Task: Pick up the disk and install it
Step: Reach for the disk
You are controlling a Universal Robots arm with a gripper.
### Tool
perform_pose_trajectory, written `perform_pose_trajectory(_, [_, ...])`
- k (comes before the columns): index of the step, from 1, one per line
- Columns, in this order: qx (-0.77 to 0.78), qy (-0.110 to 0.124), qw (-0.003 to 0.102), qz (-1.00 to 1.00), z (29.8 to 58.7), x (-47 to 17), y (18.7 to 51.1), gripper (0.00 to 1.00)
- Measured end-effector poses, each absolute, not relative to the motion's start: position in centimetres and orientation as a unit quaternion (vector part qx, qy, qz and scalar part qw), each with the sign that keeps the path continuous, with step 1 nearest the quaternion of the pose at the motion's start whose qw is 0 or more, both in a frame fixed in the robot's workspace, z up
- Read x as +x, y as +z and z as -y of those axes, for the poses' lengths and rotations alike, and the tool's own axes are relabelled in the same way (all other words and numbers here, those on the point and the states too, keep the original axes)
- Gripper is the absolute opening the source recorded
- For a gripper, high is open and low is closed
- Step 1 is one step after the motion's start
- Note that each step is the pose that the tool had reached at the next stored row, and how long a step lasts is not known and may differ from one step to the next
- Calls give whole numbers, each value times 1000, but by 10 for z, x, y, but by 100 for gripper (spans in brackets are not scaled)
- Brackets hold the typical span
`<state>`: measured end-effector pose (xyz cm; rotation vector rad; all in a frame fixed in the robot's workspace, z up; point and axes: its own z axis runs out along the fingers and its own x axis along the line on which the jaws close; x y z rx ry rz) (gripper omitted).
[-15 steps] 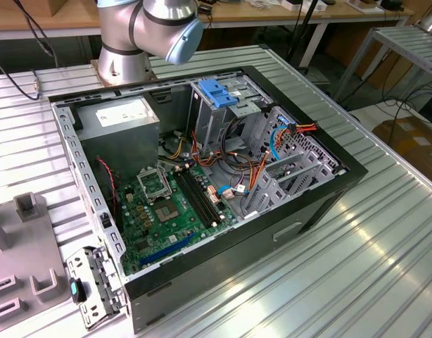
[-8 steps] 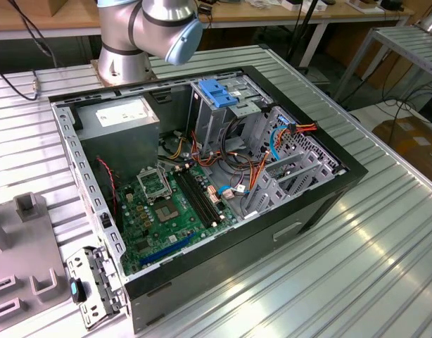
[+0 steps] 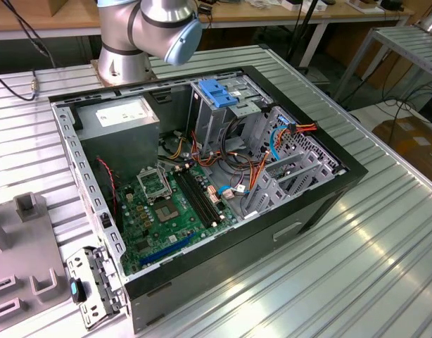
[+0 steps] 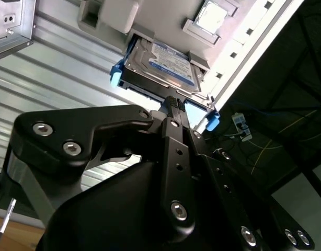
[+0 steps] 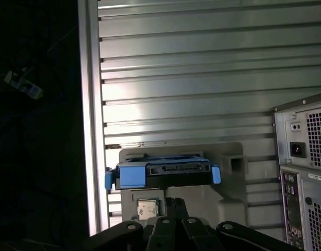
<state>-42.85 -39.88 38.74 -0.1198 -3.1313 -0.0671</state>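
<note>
1. Disk (image 4: 160, 65) location: it rests label side outward in a grey holder (image 4: 150, 21) at the edge of the worktop (image 4: 56, 68), near the rear panel of the computer case (image 5: 307, 157). Whether it lies dead flat or tilted cannot be told. It is neither lifted nor installed
2. Claw state: in both wrist views the gripper (image 4: 173, 100) is drawn narrow, fingers together with nothing between them. It hovers just beside the disk's connector end and appears to be apart from it
3. Step in hand, as judged: the approach for the pick-up. The claw as it stands looks too narrow to take the disk, so it must be wide before it closes in
4. Alignment: centre the claw between the two blue side rails (image 5: 132, 175) and square it to the disk's end, so the disk does not twist when gripped
5. Contact: seat the pads on the metal body. The rails are plastic and may flex, and the connector edge is likely fragile
6. Handling: the disk is probably dense and smooth, so grip firmly and draw it straight out of the holder to avoid jamming against the walls
7. Clearance: keep clear of the small square chip (image 5: 146, 209) seated in the same holder, just beside the claw's path
</note>
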Motion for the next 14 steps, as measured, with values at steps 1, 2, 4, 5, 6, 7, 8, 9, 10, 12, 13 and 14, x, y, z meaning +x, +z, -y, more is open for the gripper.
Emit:
perform_pose_trajectory(1, [-38, -21, 4, 999, 399, -431, 387, 11])
perform_pose_trajectory(2, [-38, -21, 4, 999, 399, -434, 387, 11])
perform_pose_trajectory(4, [-38, -21, 5, 999, 398, -438, 387, 11])
perform_pose_trajectory(5, [-38, -21, 5, 999, 398, -441, 387, 11])
perform_pose_trajectory(6, [-38, -21, 5, 999, 397, -443, 386, 11])
perform_pose_trajectory(7, [-38, -21, 5, 999, 397, -445, 386, 11])
perform_pose_trajectory(8, [-38, -21, 5, 999, 396, -448, 386, 11])
perform_pose_trajectory(9, [-38, -21, 6, 999, 396, -450, 385, 11])
perform_pose_trajectory(10, [-38, -21, 6, 999, 395, -451, 385, 11])
perform_pose_trajectory(12, [-38, -21, 6, 999, 395, -451, 385, 11])
perform_pose_trajectory(13, [-38, -21, 6, 999, 395, -452, 385, 11])
perform_pose_trajectory(14, [-38, -21, 6, 999, 395, -452, 385, 11])
